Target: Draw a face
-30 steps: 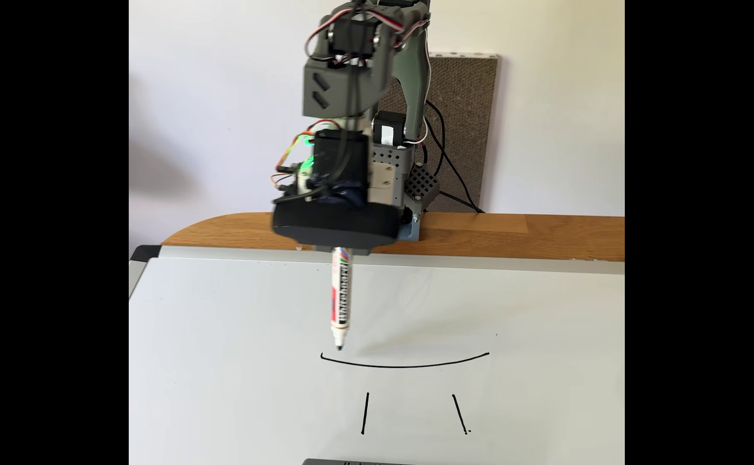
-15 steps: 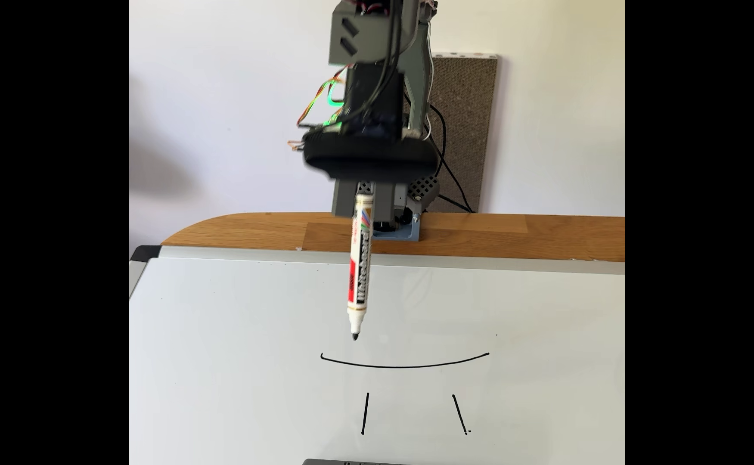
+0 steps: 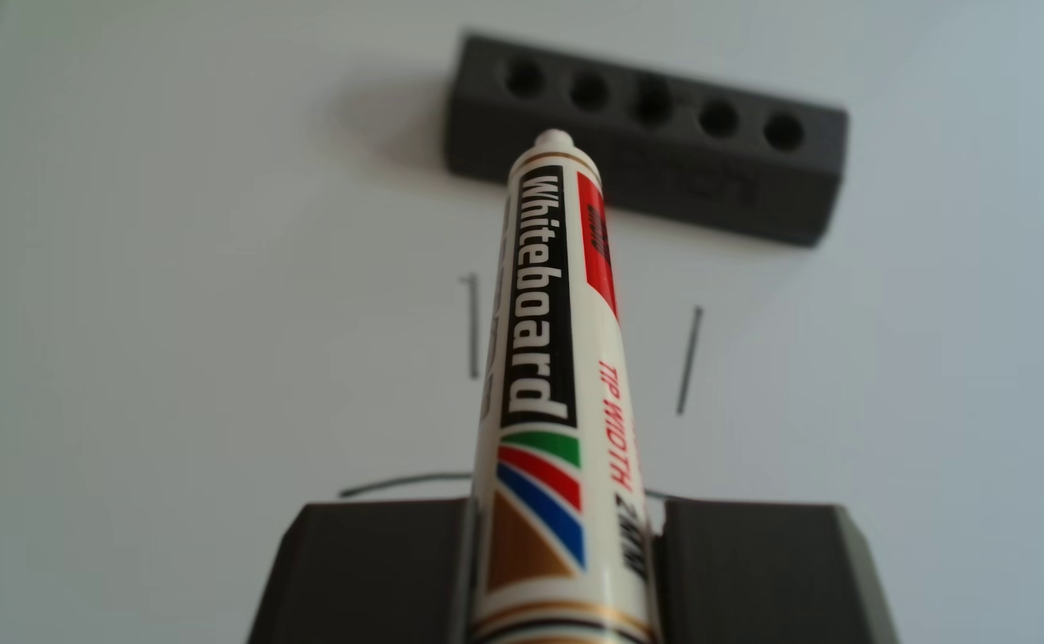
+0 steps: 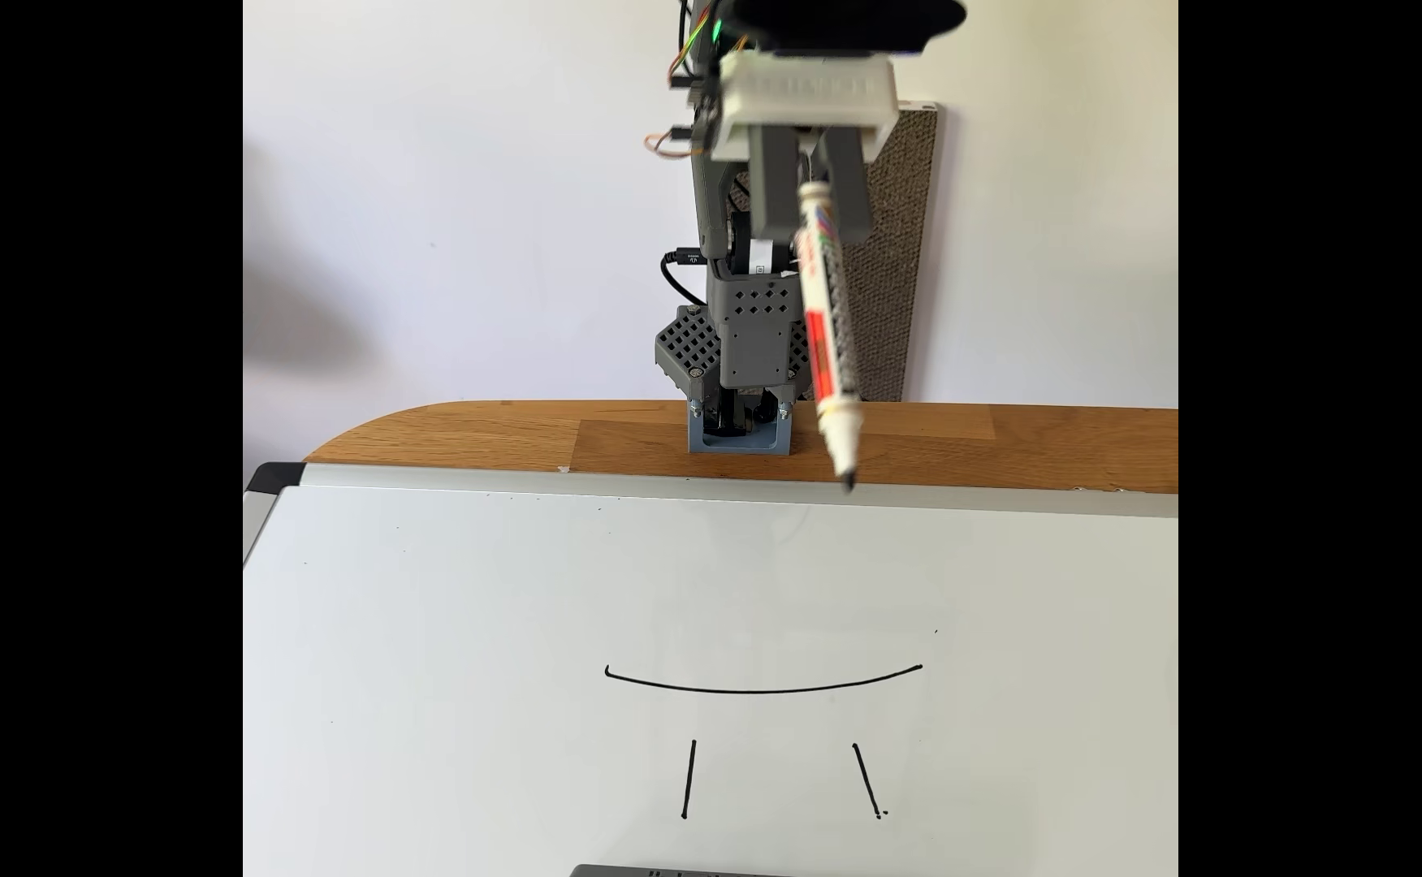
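While the gripper (image 4: 808,198) grips the pen (image 4: 828,333) high above the board (image 4: 437,632), the face (image 4: 762,685) looks complete, so lifting avoids smearing.

fixed view: bright, even daylight; soft grey shadow on wall (image 4: 302,329) at left; faint diffuse shadows on whiteboard (image 4: 437,675); no hard glare. black bars fill left and right sides. top of arm slightly motion-blurred; strokes of face (image 4: 762,687) sharp. other view: focus on marker (image 3: 544,347) label, crisp; grey block (image 3: 649,142) and strokes behind soft, out of focus; cool bluish cast, mild darkening toward corners.
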You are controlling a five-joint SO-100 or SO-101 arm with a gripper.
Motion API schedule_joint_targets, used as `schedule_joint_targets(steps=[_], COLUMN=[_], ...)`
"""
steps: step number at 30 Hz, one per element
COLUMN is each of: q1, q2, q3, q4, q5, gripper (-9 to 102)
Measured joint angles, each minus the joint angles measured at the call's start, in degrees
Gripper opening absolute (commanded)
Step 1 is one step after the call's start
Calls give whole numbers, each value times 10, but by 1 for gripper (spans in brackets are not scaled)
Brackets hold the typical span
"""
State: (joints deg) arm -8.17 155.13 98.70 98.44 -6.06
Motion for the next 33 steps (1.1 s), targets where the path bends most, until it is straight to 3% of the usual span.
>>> schedule_joint_targets(steps=[6,14,33], q1=[-9,40,-8], q2=[113,191,365], q3=[0,60,70], q4=[55,59,59], q5=[16,46,48], gripper=[-1,-1,-1])
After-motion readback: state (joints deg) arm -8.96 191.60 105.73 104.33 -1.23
